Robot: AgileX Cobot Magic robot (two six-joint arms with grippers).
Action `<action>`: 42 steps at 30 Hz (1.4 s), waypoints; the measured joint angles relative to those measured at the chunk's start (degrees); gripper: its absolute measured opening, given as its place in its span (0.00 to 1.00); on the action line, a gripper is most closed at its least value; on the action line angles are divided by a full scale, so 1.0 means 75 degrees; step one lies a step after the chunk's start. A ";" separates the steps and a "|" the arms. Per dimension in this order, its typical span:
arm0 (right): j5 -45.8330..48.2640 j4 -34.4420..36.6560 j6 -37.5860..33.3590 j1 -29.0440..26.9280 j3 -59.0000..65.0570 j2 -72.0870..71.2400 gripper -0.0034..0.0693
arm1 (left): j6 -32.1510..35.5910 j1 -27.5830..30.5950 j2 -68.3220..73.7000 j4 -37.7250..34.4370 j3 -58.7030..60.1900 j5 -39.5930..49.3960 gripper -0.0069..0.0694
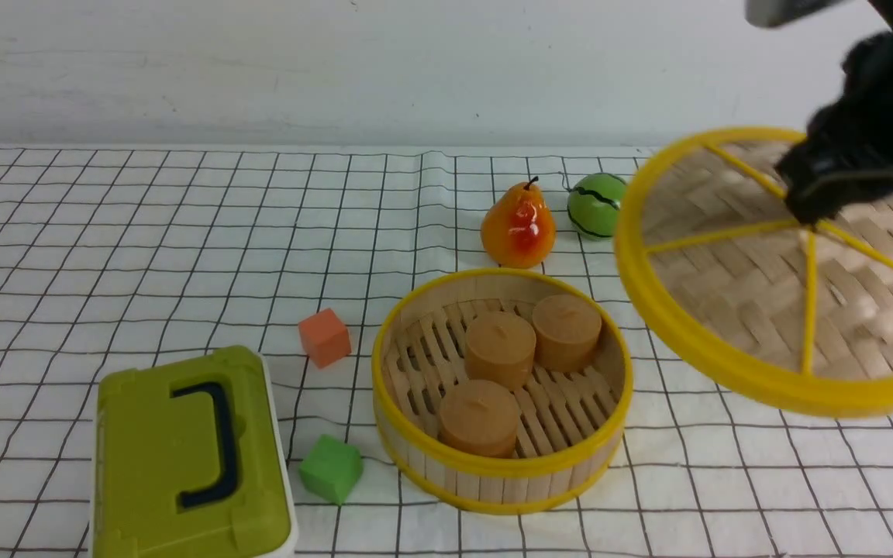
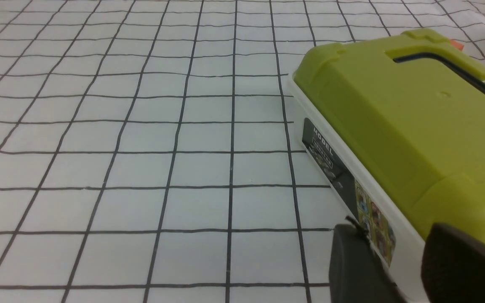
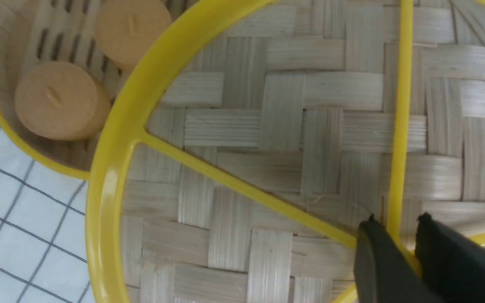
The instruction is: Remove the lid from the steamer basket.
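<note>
Right gripper [image 1: 807, 213]: jaws nearly closed, pinching a thin yellow spoke at the hub of the lid [image 1: 749, 310]. The lid is off, held tilted at about 2 o'clock from the steamer basket [image 1: 493, 473]. It is a flat disc of herringbone-woven tan strips with a glossy yellow rim.

Basket open: upright pale slats, slatted floor, three smooth tan cylinders [image 1: 500, 349] inside.

Left gripper [image 2: 390, 240]: matte dark fingers apart, gripping nothing, just beside the olive-green box [image 2: 415, 126].
</note>
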 joint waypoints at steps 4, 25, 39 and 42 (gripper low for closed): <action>-0.0819 0.0028 0.0027 -0.0696 0.1228 -0.0148 0.19 | 0.0000 0.0000 0.0000 0.0000 0.0000 0.0000 0.40; -0.3975 0.0484 0.0034 -0.1729 0.2339 0.2315 0.19 | 0.0000 0.0000 0.0000 0.0000 0.0000 0.0000 0.40; -0.3413 0.0859 -0.0005 -0.1721 0.2265 0.1797 0.47 | 0.0000 0.0000 0.0000 0.0000 0.0000 0.0000 0.40; -0.3196 0.0960 -0.0172 -0.1729 0.2435 0.0470 0.45 | 0.0000 0.0000 0.0000 0.0000 0.0000 0.0000 0.40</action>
